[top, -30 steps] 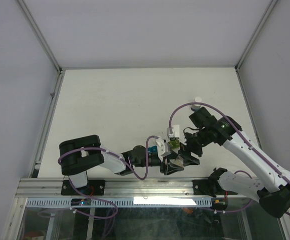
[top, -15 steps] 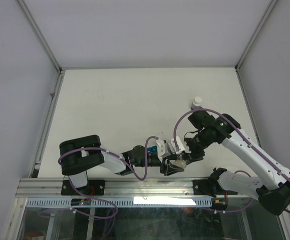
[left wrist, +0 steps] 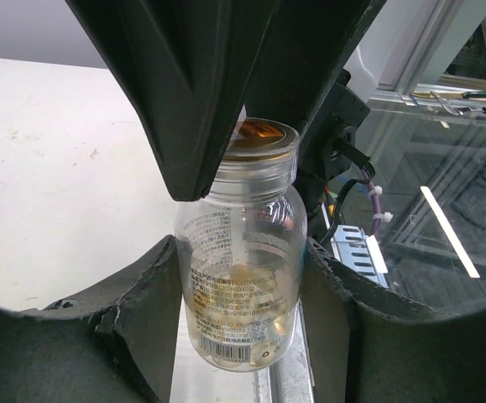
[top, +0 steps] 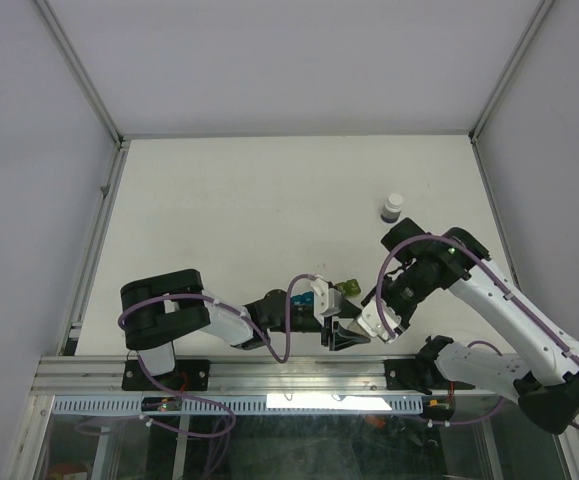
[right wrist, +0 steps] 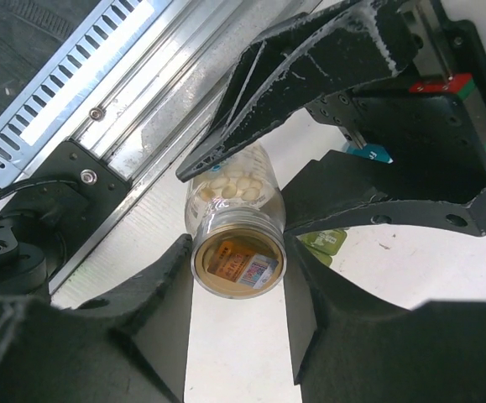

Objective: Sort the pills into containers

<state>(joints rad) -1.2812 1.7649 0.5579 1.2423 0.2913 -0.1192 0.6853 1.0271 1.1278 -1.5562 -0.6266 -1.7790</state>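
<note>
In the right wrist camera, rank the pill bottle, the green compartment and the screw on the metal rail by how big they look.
Largest: the pill bottle, though it is also nearest the camera.
Then the green compartment, partly hidden.
Smallest: the screw on the metal rail.

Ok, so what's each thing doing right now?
Left gripper: shut on the pill bottle.
Pill bottle: held, pills inside.
Right gripper: fingers flank the bottle's top, grip unclear.
Containers: lying on the table, unheld.
White-capped bottle: standing upright, alone.
</note>
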